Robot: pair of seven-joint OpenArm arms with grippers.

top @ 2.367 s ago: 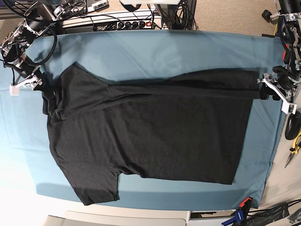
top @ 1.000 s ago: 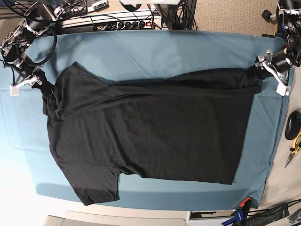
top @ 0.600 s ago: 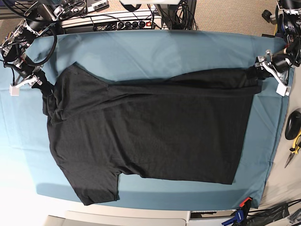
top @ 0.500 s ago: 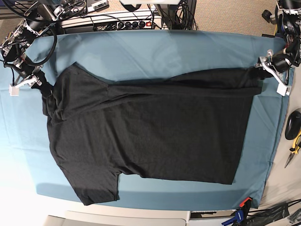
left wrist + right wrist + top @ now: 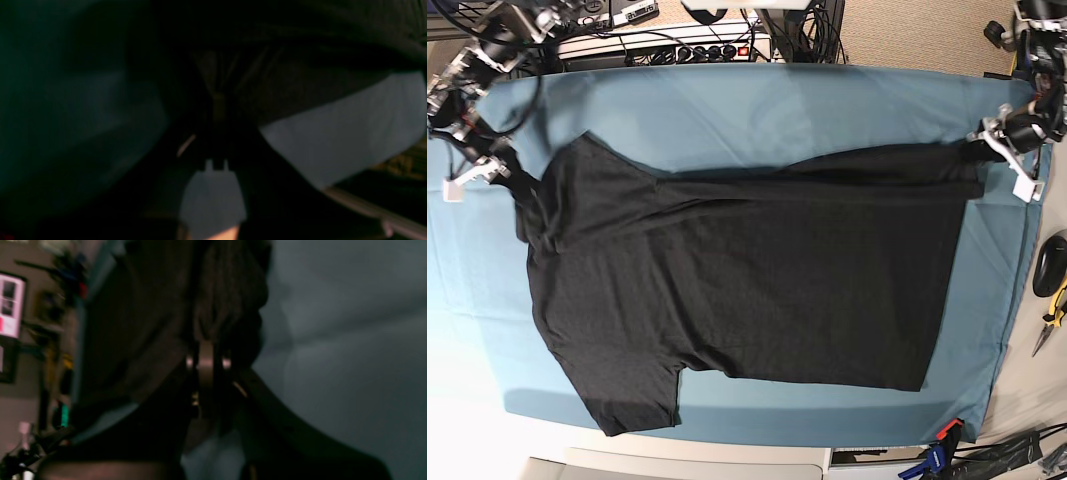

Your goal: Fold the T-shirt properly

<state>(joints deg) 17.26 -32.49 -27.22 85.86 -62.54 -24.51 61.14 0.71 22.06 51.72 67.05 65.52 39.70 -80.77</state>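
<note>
Overall layout: only the base view shows the whole T-shirt [image 5: 737,270], spread flat and dark across the teal table cloth [image 5: 757,105], one sleeve pointing to the near edge, a fold ridge running along its far side.
Base view extras: a power strip [image 5: 697,48] beyond the far edge and hand tools [image 5: 1049,310] off the cloth's right side, which neither wrist camera shows clearly.
Left wrist view: blurred and dim, yet it gives what the base view cannot, the fingers pressed together with dark fabric [image 5: 283,83] bunched between them above pale cloth.
Right wrist view: likewise blurred; black cloth [image 5: 227,290] gathers into the closed fingers, grey-blue table cloth to the right.
Left gripper [image 5: 983,142]: at the shirt's far right corner, clamped onto the hem.
Right gripper [image 5: 512,176]: at the shirt's far left edge by the shoulder, pinched tight on the fabric.
</note>
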